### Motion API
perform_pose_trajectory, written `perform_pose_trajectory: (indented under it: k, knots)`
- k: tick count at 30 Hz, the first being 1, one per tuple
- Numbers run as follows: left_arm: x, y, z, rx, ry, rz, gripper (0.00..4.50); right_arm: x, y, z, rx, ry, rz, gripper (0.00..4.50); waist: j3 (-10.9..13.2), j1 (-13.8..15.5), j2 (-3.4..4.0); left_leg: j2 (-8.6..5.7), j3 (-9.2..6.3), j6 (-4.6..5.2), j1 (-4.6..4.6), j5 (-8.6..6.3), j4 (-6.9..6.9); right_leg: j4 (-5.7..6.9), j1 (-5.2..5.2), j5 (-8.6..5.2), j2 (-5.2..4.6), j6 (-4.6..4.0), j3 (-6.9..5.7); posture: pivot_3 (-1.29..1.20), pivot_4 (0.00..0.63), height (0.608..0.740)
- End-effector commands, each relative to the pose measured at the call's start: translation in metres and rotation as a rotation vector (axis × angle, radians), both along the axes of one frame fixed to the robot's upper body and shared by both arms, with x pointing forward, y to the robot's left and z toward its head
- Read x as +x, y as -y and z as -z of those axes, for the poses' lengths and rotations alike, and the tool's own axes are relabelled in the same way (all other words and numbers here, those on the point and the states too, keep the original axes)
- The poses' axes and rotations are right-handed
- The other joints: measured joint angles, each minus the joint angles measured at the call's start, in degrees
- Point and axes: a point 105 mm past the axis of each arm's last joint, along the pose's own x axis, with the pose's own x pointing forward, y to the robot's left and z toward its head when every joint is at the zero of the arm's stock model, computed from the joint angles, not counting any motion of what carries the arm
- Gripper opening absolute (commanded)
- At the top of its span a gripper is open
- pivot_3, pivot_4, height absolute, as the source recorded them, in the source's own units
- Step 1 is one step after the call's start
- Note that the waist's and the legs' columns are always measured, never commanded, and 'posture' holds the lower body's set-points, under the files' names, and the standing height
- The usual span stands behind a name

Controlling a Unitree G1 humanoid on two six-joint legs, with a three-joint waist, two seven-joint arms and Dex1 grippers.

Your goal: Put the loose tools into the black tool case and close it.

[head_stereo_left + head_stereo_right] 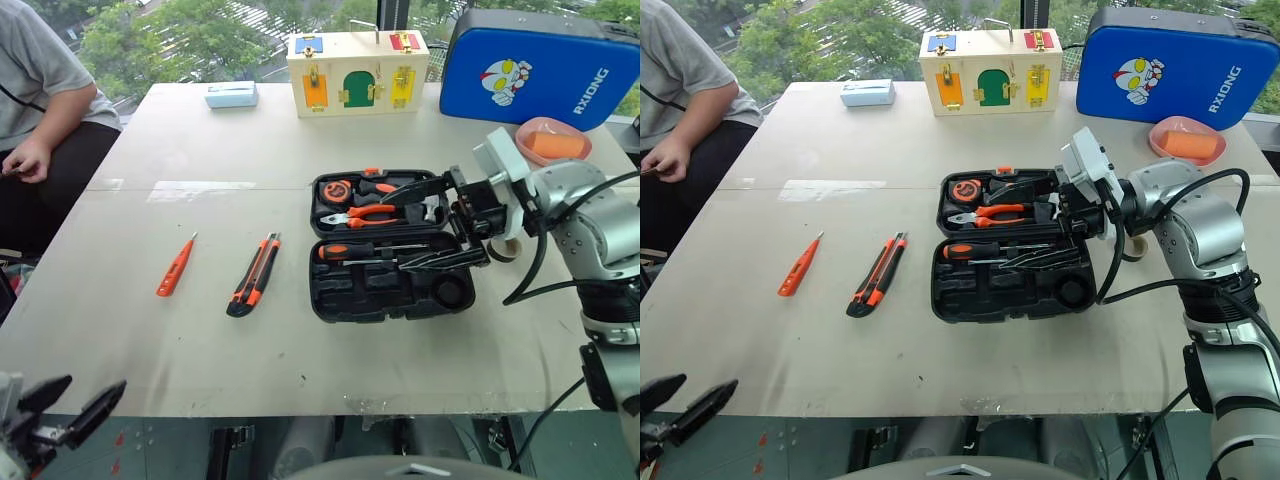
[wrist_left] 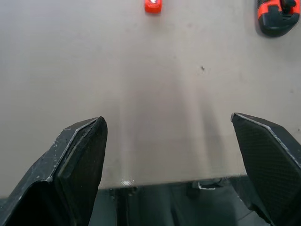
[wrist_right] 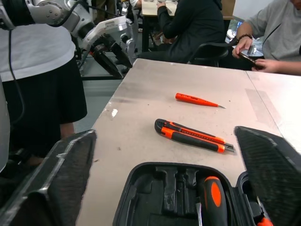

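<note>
The black tool case (image 1: 340, 290) lies open at mid-table. Two screwdrivers rest in its near half, and orange-handled pliers (image 1: 375, 213) sit in the far half. My right gripper (image 1: 422, 225) hovers over the case's right side, open, with nothing between its fingers. Left of the case, on the bare table, lie the orange-and-black utility knife (image 1: 253, 275) and the slim orange tester screwdriver (image 1: 175, 266); the right wrist view shows the same knife (image 3: 193, 136) and tester (image 3: 195, 99). My left gripper (image 1: 70, 412) hangs open and empty past the table's near left edge.
A wooden lock box (image 1: 357, 72), a blue padded case (image 1: 535, 68), a pink dish (image 1: 553, 140) and a small pale box (image 1: 231, 94) stand along the far side. A person (image 1: 40, 100) sits at the table's left. More people sit beyond the table in the right wrist view.
</note>
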Motion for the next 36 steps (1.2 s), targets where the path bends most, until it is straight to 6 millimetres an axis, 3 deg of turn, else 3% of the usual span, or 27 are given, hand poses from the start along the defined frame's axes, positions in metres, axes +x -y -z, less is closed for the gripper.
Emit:
perform_pose_trajectory:
  k: [1,4,15,21,24,29,31,36]
  knots:
    - [0.02,-0.009,-0.009,0.034,-0.001,0.015,4.5,-0.008,-0.001,-0.009,0.002,0.064,-0.012,4.46,0.0,0.1,0.0,0.0,-0.01,-0.01,0.0,0.01,-0.02,0.0,-0.01,0.0,0.01,0.0,-0.01,0.0,0.15,0.735]
    - [0.038,-0.013,-0.006,0.048,-0.061,0.038,4.5,-0.011,-0.001,-0.005,-0.007,0.084,0.001,4.46,0.0,0.0,-0.02,-0.01,-0.01,-0.03,0.0,0.02,-0.07,-0.01,-0.03,0.0,0.02,0.01,-0.01,0.0,0.15,0.735]
    - [0.139,-0.025,0.016,0.092,-0.277,0.033,4.5,-0.028,-0.004,0.0,0.008,0.094,0.068,4.46,0.0,-1.2,-0.06,-0.03,-0.04,-0.27,0.04,0.16,-0.25,0.05,-0.11,0.01,0.04,0.03,0.0,0.0,0.15,0.735]
    - [0.173,-0.018,0.018,0.09,-0.278,0.071,4.5,-0.033,-0.003,0.0,0.016,0.094,0.102,4.46,-0.1,-1.2,0.1,-0.03,-0.02,-0.34,0.05,0.21,-0.29,0.1,-0.2,0.02,0.06,0.03,0.05,0.0,0.15,0.735]
    - [0.184,-0.008,0.018,0.049,-0.269,0.108,3.7,-0.034,-0.002,0.001,0.02,0.094,0.116,4.5,-0.1,-0.7,0.14,-0.03,-0.15,-0.4,0.03,0.26,-0.26,0.17,-0.16,0.02,0.05,0.03,-0.12,0.0,0.15,0.735]
    - [0.188,-0.003,0.02,0.017,-0.267,0.131,1.29,-0.034,-0.001,0.001,0.02,0.094,0.127,4.5,-0.1,-0.6,0.14,-0.07,-0.15,-0.4,0.03,0.26,-0.12,0.2,-0.09,0.02,0.03,0.04,-0.11,0.0,0.15,0.735]
    - [0.188,-0.004,0.019,0.021,-0.258,0.134,0.55,-0.034,0.0,0.001,0.017,0.093,0.13,4.5,-0.1,-0.6,0.14,-0.07,-0.16,-0.4,0.03,0.26,-0.12,0.19,-0.09,0.02,0.02,0.04,-0.12,0.0,0.15,0.735]
    - [0.189,0.003,-0.009,0.053,-0.141,0.236,0.55,-0.033,0.007,0.006,-0.009,0.088,0.147,4.5,-0.1,-0.8,0.13,-0.06,-0.16,-0.41,0.01,0.27,-0.12,0.18,-0.1,0.02,0.02,0.04,-0.12,0.0,0.15,0.735]
